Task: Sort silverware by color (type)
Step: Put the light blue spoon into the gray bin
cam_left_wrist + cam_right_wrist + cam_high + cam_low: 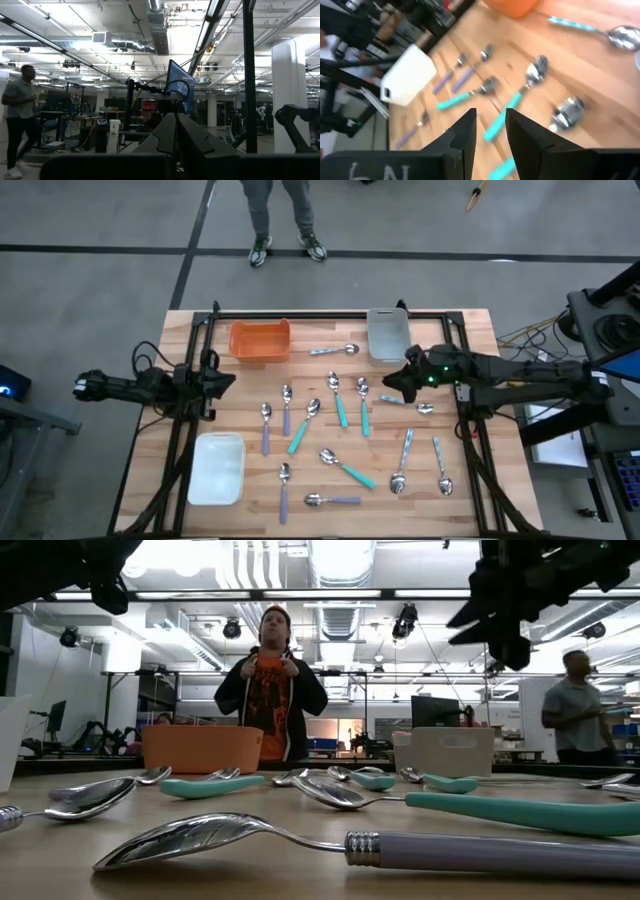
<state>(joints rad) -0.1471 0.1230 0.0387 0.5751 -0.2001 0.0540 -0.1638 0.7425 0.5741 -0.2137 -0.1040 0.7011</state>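
Small spoons with shiny bowls lie scattered flat on the wooden table. Teal-handled ones sit mid-table, purple-handled ones to the left and along the near edge, pale blue ones to the right, and one between the far trays. My right gripper hovers open above the table's right half, just right of the teal spoons, touching nothing. My left gripper waits shut at the left edge, held level off the table.
An orange tray and a grey tray stand at the far edge, and a white tray sits near left. A person stands beyond the far edge; another person is off to the right.
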